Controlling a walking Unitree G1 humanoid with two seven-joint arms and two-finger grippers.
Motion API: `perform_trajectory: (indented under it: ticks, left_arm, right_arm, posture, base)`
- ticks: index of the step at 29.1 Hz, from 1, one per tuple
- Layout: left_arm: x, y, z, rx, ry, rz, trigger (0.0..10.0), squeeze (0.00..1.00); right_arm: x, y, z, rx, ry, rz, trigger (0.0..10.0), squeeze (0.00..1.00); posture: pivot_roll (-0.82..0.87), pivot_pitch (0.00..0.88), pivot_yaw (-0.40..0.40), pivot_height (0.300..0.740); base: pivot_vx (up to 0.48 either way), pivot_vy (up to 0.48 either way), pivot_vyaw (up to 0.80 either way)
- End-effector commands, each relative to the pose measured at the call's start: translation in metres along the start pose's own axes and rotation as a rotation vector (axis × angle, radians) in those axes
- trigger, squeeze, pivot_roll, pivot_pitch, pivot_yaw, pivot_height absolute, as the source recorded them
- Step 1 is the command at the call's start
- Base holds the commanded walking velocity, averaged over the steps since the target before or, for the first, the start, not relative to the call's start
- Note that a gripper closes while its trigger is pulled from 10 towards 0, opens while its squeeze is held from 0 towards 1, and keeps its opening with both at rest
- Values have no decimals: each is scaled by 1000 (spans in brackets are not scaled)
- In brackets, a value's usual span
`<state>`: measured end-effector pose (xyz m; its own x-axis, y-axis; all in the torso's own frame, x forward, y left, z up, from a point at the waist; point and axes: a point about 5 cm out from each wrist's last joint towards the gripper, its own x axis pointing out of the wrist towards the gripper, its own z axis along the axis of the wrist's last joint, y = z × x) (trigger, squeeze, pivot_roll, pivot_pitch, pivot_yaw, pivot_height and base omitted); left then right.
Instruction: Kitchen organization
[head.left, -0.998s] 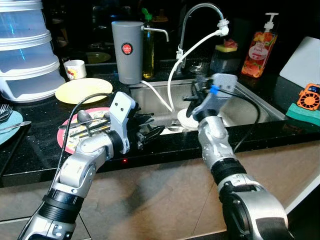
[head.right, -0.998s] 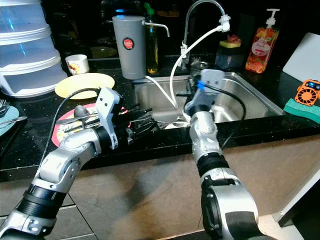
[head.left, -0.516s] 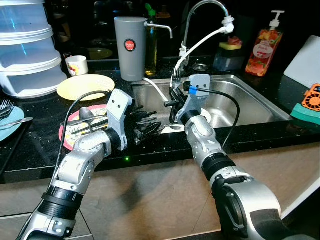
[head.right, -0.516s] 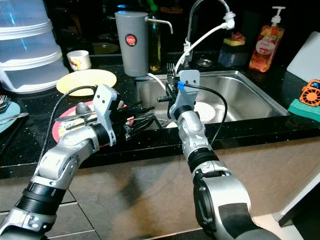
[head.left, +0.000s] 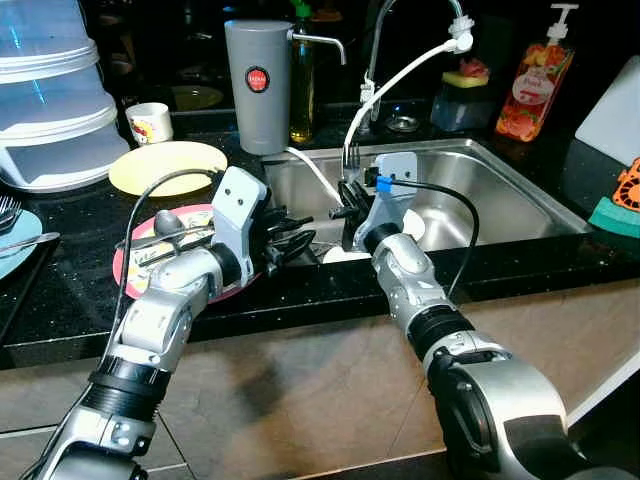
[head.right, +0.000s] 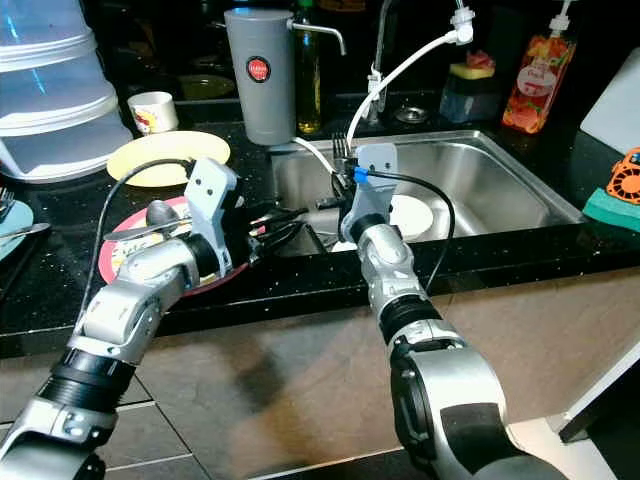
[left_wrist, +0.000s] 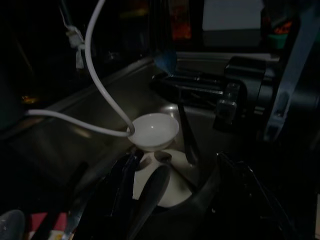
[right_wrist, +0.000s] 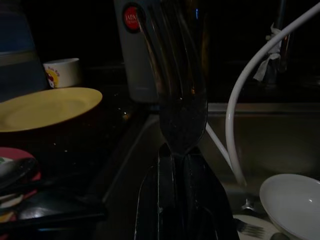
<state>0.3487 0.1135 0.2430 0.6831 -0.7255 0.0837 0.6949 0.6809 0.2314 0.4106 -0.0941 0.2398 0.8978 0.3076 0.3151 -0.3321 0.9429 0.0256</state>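
A metal fork (head.left: 349, 166) stands upright, tines up, over the left part of the steel sink (head.left: 520, 182). My right gripper (head.left: 351, 207) is shut on its handle; the right wrist view shows the fork (right_wrist: 176, 75) rising from the closed fingers (right_wrist: 172, 200). My left gripper (head.left: 298, 240) hovers open at the sink's left edge, pointing towards the right gripper. Just behind the left gripper lies a pink plate (head.left: 135, 272) with a spoon (head.left: 166, 222) and other cutlery on it. In the sink sit a white bowl (left_wrist: 153, 131) and a white plate (head.right: 412, 216).
A yellow plate (head.left: 166, 167), a small cup (head.left: 147, 122) and stacked clear containers (head.left: 50, 100) stand at the back left. A grey water filter (head.left: 258, 85) and white hose (head.left: 400, 76) sit behind the sink. A soap bottle (head.left: 535, 80) stands at the back right.
My right gripper has come down towards the sink basin and moved left with the fork held upright. The left gripper has stayed open near the sink edge, shifting slightly.
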Motion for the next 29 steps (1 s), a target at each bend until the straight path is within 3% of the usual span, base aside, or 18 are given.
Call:
perform_trajectory:
  ticks: [1,10,19,22,23,26,27,29]
  left_arm:
    - [1,0,-1,17,9,-4,10000,0]
    - [1,-11,-7,55,30,-34,10000,0]
    - [1,-6,-3,69,31,-33,10000,0]
    - [1,-5,-3,71,32,-32,10000,0]
    - [1,-4,-3,73,33,-31,10000,0]
    - [1,-2,-2,76,35,-26,10000,0]
    - [0,-1,-2,76,34,-22,10000,0]
    - [0,0,-2,78,34,-17,10000,0]
  right_arm:
    - [-1,1,-5,-13,30,14,10000,0]
    - [-4,-3,-9,10,48,-1,10000,0]
    - [-4,-7,-9,38,52,-36,10000,0]
    - [-4,-8,-9,38,53,-38,10000,43]
    - [-4,-8,-9,39,52,-41,10000,1000]
    - [-4,-9,-8,38,51,-54,10000,1000]
    - [-3,-9,-7,34,50,-58,10000,0]
    - [-3,-9,-6,32,50,-62,10000,0]
  posture:
    - [50,118,23,740]
    - [39,145,6,740]
    - [50,161,16,740]
    - [52,163,17,740]
    - [54,167,19,740]
    - [54,164,21,740]
    - [52,161,23,740]
    - [48,158,24,740]
  base:
    - [0,0,0]
    - [0,0,0]
    - [0,0,0]
    - [0,0,0]
    - [0,0,0]
    - [0,0,0]
    - [0,0,0]
    - [0,0,0]
